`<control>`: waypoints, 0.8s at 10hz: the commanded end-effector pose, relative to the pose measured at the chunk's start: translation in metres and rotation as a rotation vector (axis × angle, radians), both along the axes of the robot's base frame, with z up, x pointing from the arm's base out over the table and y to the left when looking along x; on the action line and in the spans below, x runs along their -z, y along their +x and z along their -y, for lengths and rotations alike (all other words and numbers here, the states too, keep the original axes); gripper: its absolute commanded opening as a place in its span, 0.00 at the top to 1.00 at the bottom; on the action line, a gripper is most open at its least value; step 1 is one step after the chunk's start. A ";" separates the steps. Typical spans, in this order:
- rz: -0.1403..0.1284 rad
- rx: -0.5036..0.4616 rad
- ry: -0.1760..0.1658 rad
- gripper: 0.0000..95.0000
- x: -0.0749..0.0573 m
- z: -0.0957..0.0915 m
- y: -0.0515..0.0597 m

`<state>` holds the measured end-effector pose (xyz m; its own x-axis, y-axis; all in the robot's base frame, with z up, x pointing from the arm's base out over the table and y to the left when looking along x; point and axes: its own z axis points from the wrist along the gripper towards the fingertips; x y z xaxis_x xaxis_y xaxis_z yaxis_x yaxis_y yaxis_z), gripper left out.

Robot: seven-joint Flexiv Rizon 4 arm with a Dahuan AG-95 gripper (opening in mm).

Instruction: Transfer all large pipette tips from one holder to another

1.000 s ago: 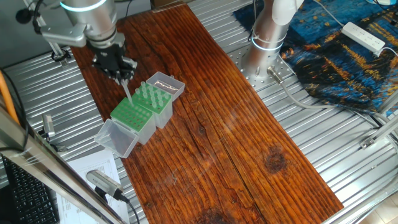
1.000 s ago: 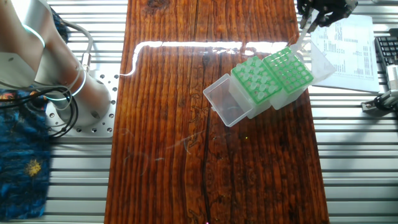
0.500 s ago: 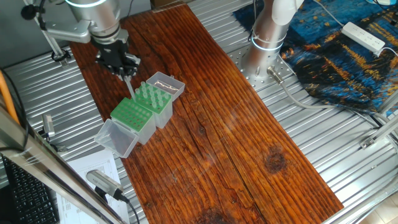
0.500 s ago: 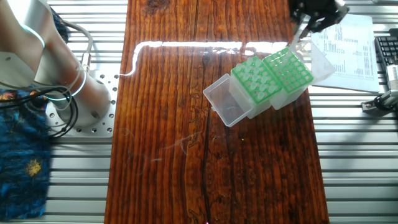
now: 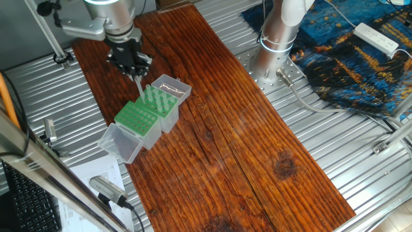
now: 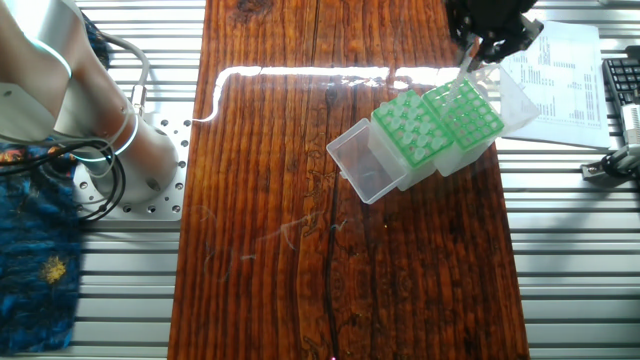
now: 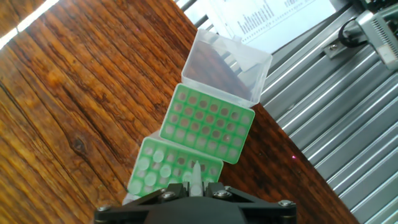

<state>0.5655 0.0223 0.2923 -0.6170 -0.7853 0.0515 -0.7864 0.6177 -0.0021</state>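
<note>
My gripper [image 5: 135, 72] is shut on one large pipette tip [image 5: 139, 86], a pale cone that hangs point down just above the holders. In the hand view the tip [image 7: 195, 173] sticks out between the dark fingers [image 7: 214, 190], over the holder partly filled with tips [image 7: 163, 171]. That holder [image 5: 157, 100] carries several upright large pipette tips. Beside it stands a green holder [image 5: 136, 116] whose holes [image 7: 208, 124] look bare. From the other fixed view the gripper [image 6: 470, 55] holds the tip [image 6: 460, 80] near the seam between both holders [image 6: 412, 125] [image 6: 466, 110].
Each holder has a clear hinged lid lying open [image 5: 175, 86] [image 5: 119, 142]. They sit on a wooden board [image 5: 257, 148] over ribbed metal. Printed paper [image 6: 560, 70] and a keyboard [image 6: 622, 90] lie past the board's edge. The arm's base [image 5: 277, 38] stands at the back.
The gripper has carried the held tip sideways, from beside the bare green holder to the holder that is partly filled with tips. Both holders and their lids have stayed put.
</note>
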 end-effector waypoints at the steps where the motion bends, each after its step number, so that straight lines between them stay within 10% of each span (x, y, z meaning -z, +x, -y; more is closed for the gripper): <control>1: 0.004 -0.006 0.001 1.00 -0.001 0.003 -0.003; 8: -0.002 -0.029 0.004 1.00 0.005 0.014 -0.005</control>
<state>0.5610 0.0085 0.2872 -0.5939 -0.8029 0.0508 -0.8038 0.5948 0.0038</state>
